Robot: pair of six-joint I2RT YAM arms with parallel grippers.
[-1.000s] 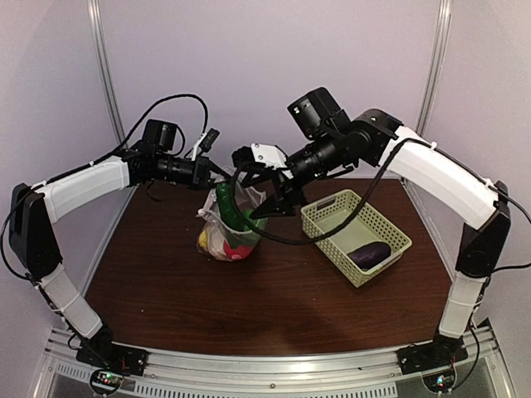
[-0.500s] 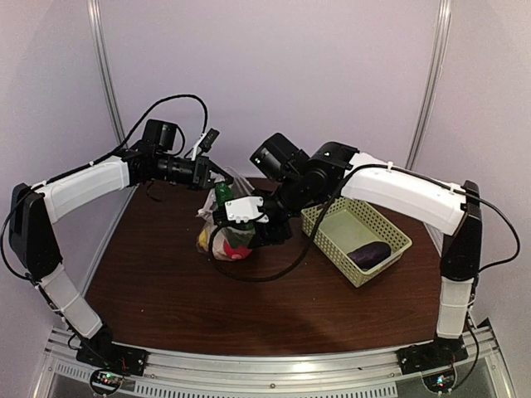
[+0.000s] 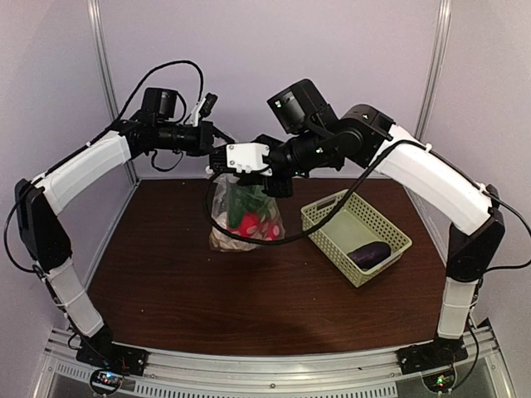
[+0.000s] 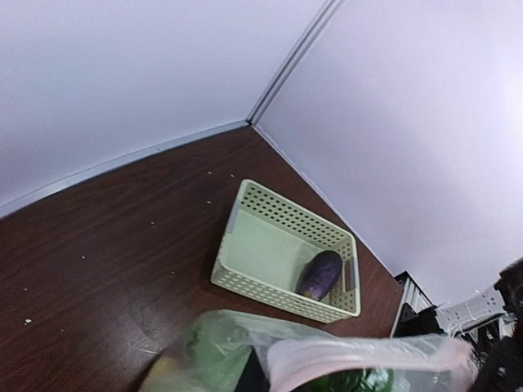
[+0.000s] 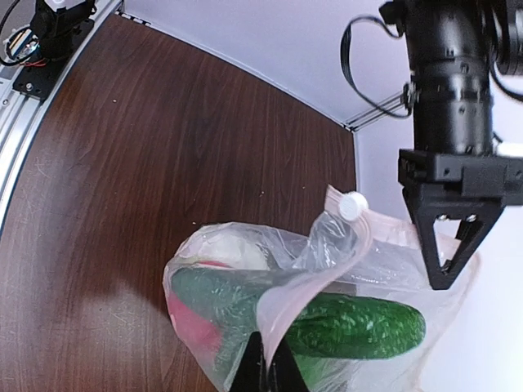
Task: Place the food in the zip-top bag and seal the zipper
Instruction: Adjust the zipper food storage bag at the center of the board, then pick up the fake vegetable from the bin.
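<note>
Right hand is clamped shut on the pink-white zipper strip at the near end of the mouth. Zip-top bag hangs from that pinch. Inside it: cucumber lying crosswise, red-pink ball, some green and whitish pieces that I can't name for sure. Left hand is closed too, tips nipping the far edge of the bag's mouth. So the bag is held up between both hands over the desk; can't tell if its bottom touches the wood.

Progress: most food looks loaded. Mouth is not sealed, the strip bows open between the two pinches, white slider tab sits partway along it.

Farther off, well apart from the bag, the pale green basket holds one purple eggplant. Left to do, as I judge it: eggplant into the bag, then press or slide the zipper closed along its whole length.
</note>
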